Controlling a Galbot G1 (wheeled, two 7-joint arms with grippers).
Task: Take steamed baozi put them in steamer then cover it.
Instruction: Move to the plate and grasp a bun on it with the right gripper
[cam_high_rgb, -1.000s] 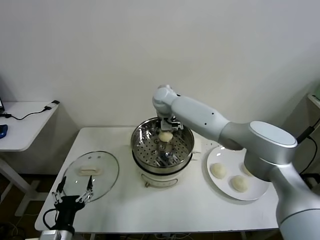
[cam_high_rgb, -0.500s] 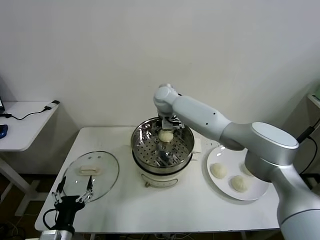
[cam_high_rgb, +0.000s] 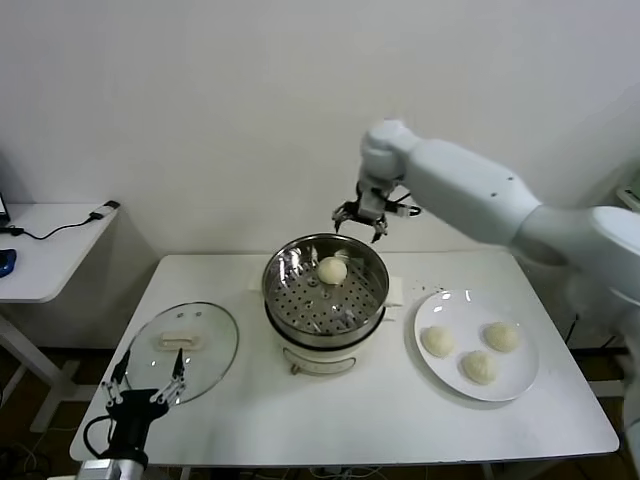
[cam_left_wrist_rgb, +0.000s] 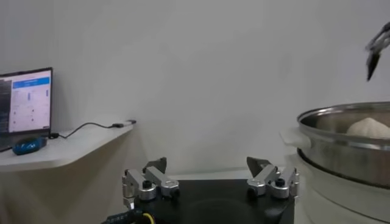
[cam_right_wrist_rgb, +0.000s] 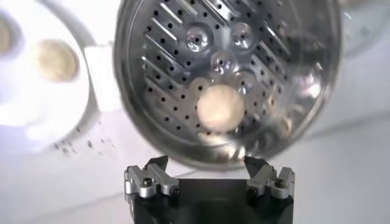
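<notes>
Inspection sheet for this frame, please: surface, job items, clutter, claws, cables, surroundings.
Surface: white table, bare at the front.
Job's things: one baozi on the perforated floor of the steamer; three baozi on the white plate at the robot's right; glass cover lying flat on the table at the left, steamer uncovered.
Clutter: nothing seen.
Claws: right claw open, empty, raised above the steamer's far rim; left claw open, empty, raised at the table's front-left edge near the cover.
Cables: a black cable on the side desk.
Surroundings: side desk with a laptop; plain white wall.
</notes>
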